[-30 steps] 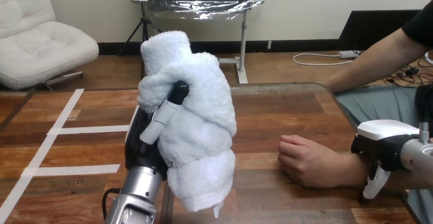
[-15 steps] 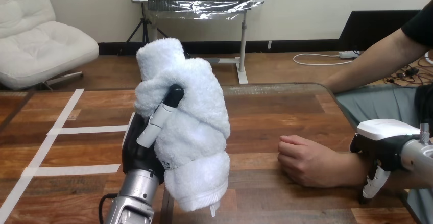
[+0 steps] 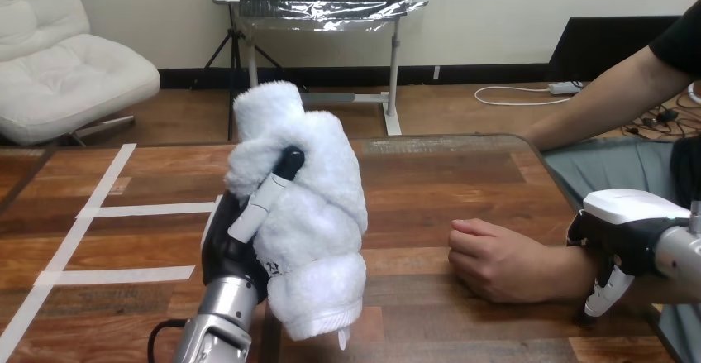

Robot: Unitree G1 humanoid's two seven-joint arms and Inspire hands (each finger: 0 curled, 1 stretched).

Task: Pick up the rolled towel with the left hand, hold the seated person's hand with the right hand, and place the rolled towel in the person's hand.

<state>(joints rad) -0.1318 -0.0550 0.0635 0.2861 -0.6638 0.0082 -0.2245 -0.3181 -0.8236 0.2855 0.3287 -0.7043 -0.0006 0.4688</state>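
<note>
We take the white rolled terry-cloth towel [image 3: 318, 214] to be thick looped cotton, its pile fluffy and wholly matt, with a flatter stitched hem at the lower end. The left hand [image 3: 227, 247] holding it is matt black plastic with smooth white shells on the fingers (one fingertip is capped in black). Below it, the silver metal forearm [image 3: 219, 334] has a brushed, dull sheen. The right hand [image 3: 628, 231] wears a smooth, slightly glossy white plastic shell over black parts. The brown wooden table [image 3: 463, 189] looks polished, its planked grain smooth and faintly reflective.

One rolled towel [image 3: 310, 214], two robot hands [image 3: 227, 251] [image 3: 630, 222], one person's hand [image 3: 496, 264], one table [image 3: 446, 181].
</note>
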